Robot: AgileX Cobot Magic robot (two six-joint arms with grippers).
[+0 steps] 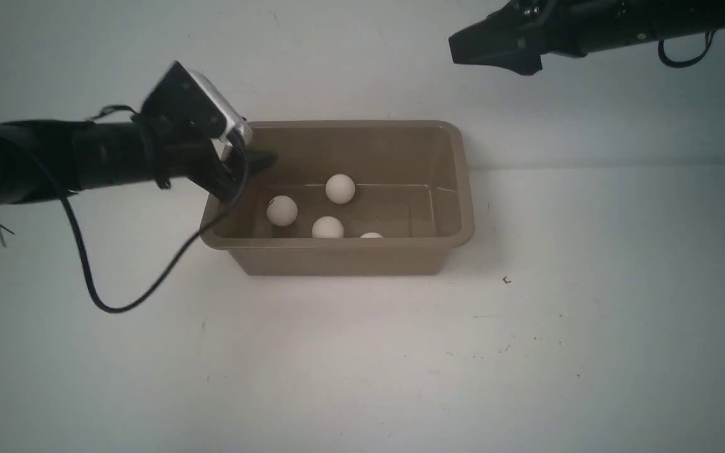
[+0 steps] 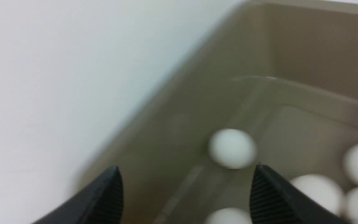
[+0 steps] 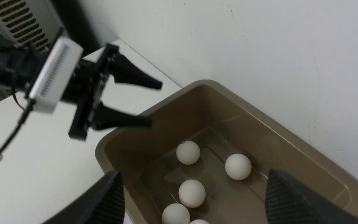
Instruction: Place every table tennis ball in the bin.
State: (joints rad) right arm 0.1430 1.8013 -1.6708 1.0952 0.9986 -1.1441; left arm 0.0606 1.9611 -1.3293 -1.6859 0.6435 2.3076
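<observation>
The taupe bin [image 1: 350, 124] stands mid-table against the back wall. Several white table tennis balls lie on its floor, among them one [image 1: 340, 189] toward the back and one [image 1: 282, 210] with a small dark mark. My left gripper [image 1: 257, 163] hangs over the bin's left end, open and empty. In the left wrist view a blurred ball [image 2: 232, 148] shows beyond the spread fingertips [image 2: 258, 169]. My right gripper [image 1: 463, 50] is raised beyond the bin's far right corner, open with nothing in it. The right wrist view looks down on the bin [image 3: 154, 107], the balls [image 3: 191, 193] and the left gripper [image 3: 154, 103].
The white wall [image 1: 362, 56] rises right behind the bin. A black cable [image 1: 85, 270] loops down from the left arm toward the tabletop. A vented grey unit [image 3: 14, 15] stands past the left arm.
</observation>
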